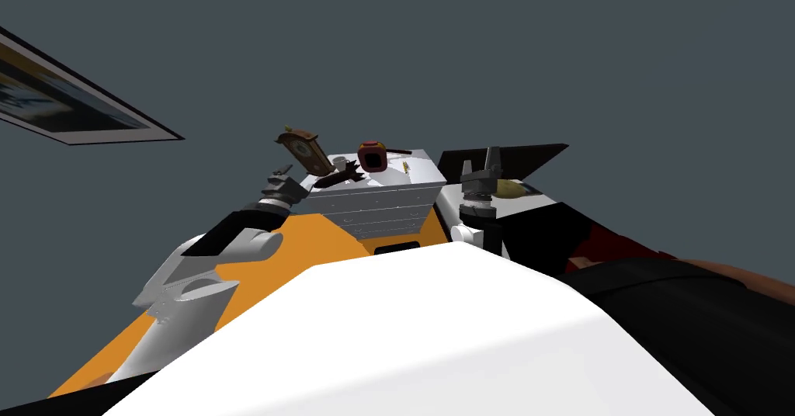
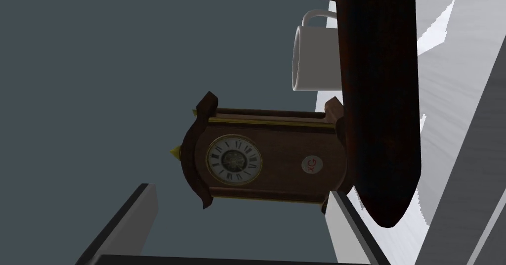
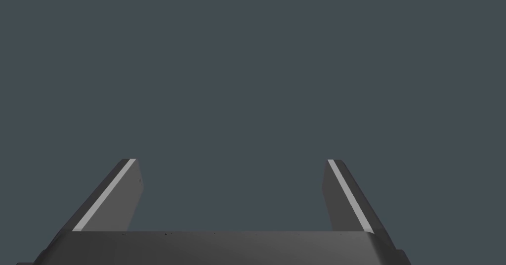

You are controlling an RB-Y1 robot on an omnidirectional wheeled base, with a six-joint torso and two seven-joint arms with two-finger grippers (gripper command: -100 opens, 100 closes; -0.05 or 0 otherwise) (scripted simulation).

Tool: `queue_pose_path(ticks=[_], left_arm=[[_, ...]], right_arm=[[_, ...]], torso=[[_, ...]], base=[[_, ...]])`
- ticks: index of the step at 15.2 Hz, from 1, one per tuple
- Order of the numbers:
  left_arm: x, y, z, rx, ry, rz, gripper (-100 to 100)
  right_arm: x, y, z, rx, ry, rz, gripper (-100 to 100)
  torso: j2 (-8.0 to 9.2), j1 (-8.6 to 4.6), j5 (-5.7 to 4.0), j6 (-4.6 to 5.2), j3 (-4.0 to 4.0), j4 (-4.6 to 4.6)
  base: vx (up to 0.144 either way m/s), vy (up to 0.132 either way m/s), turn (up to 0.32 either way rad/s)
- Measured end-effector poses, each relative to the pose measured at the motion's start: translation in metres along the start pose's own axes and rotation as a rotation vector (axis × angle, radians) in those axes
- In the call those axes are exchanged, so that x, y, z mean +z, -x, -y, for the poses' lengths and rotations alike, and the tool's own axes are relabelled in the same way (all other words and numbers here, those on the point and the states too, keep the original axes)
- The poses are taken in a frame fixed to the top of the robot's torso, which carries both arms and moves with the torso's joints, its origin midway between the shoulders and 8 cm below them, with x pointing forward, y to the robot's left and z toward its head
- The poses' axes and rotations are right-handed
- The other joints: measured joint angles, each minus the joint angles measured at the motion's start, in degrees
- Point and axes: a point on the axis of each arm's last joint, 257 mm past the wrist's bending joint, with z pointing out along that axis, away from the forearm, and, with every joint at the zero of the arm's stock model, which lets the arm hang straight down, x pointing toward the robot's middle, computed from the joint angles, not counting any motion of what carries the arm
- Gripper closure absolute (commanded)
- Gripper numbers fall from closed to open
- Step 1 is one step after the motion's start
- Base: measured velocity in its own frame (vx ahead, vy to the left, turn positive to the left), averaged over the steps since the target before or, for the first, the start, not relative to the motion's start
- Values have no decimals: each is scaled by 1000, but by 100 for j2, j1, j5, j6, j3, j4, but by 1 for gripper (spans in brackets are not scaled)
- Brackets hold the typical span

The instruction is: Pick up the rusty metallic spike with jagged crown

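Nearby, dk rusty tapered spike (image 2: 380, 104)

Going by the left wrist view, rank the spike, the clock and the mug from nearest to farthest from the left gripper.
1. Spike: close beside the left gripper, outside its open jaws.
2. Clock: behind the spike, straight ahead of the jaws.
3. Mug: beyond the clock, partly hidden by the spike.

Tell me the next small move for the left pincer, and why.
Probably shift the left pincer sideways toward the spike: its open fingers frame the clock, while the spike lies outside the gap, past one finger.
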Motion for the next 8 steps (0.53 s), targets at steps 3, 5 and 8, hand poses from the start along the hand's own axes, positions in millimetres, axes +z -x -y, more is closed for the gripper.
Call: queue_pose_path(ticks=[3,5,8], left_arm=[[2,6,-3,-20,44,7,-100],[3,9,-4,-31,69,12,-100],[5,15,-5,-56,116,21,-100]], right_arm=[[0,0,0,0,0,0,0],[0,0,0,0,0,0,0],[0,0,0,0,0,0,0]], torso=[[3,8,2,0,2,1],[3,9,2,0,2,1],[-1,0,0,0,0,0]], base=[[22,-42,-7],[28,-52,-10],[31,-61,-7]])
